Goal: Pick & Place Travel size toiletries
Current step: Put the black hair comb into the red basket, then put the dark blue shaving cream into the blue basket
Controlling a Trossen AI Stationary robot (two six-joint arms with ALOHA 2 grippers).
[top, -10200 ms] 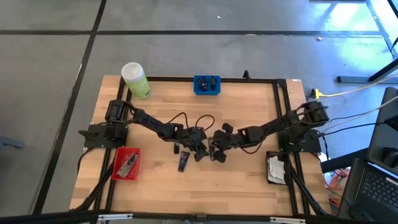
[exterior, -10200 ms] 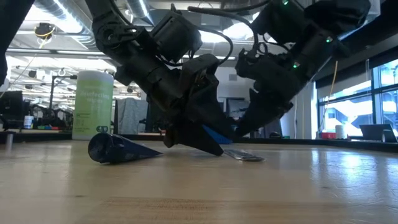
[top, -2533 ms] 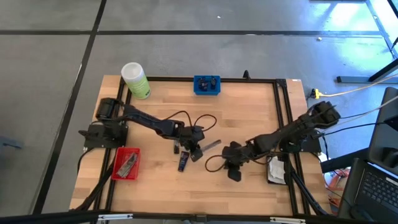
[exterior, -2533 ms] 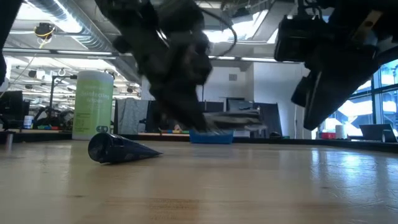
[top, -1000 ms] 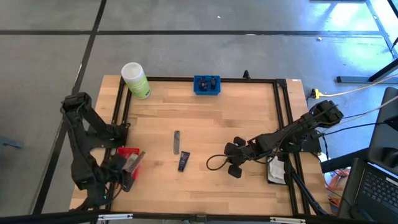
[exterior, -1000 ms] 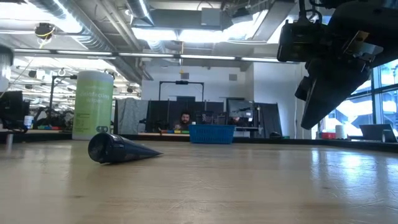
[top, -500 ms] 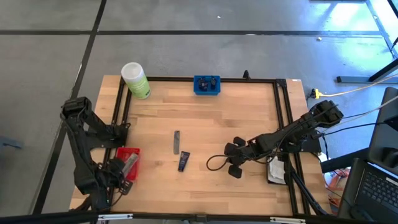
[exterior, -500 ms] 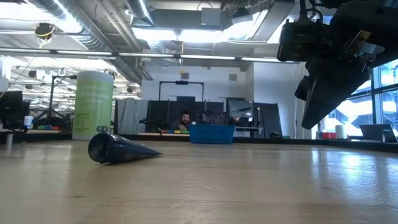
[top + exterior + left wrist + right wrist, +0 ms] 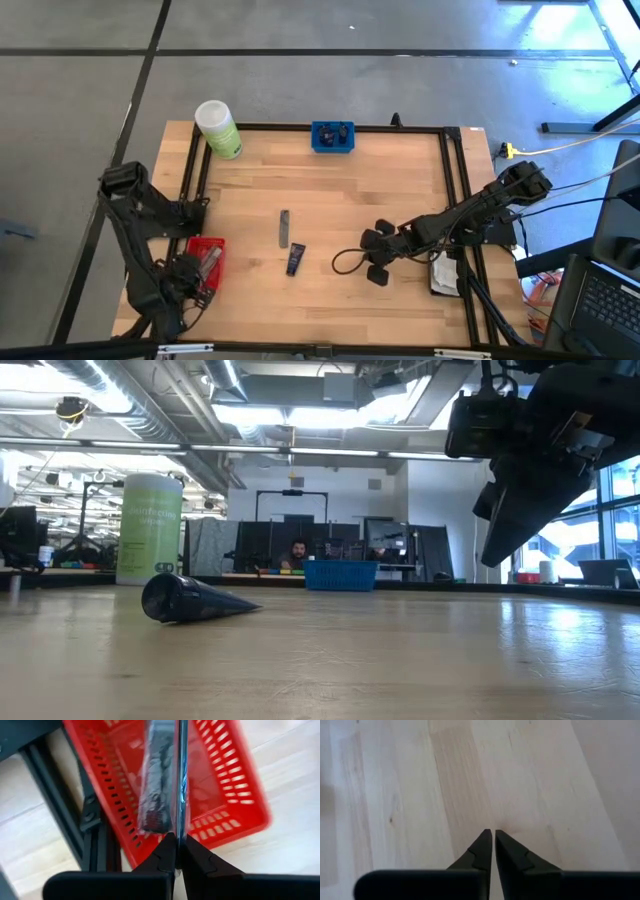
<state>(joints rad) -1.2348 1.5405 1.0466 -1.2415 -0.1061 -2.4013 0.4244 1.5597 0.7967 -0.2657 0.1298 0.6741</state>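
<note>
My left gripper (image 9: 196,272) is at the near left over the red tray (image 9: 190,262), shut on a clear packet (image 9: 172,780) that shows edge-on with dark contents. A slim grey tube (image 9: 284,228) and a dark navy tube (image 9: 294,260) lie flat on the wood mid-table; the navy tube (image 9: 190,600) also shows in the low view. My right gripper (image 9: 372,262) hangs right of the middle, shut, with bare wood under its fingertips (image 9: 493,834). My left gripper pinches the clear packet's near end (image 9: 179,827) between its two fingers, from above. The packet stands edge-on and reaches away from the fingertips down over the red tray (image 9: 235,780). Whether its far end touches the tray, I cannot tell.
A big light-green bottle (image 9: 218,128) stands at the far left corner, a blue tray (image 9: 332,136) at the far edge. A black tray (image 9: 442,272) with white sachets sits at the right, beside my right arm. Black frame rails (image 9: 300,128) border the table.
My left gripper has moved left and a little toward the table's near edge over the red tray, now shut on the packet.
</note>
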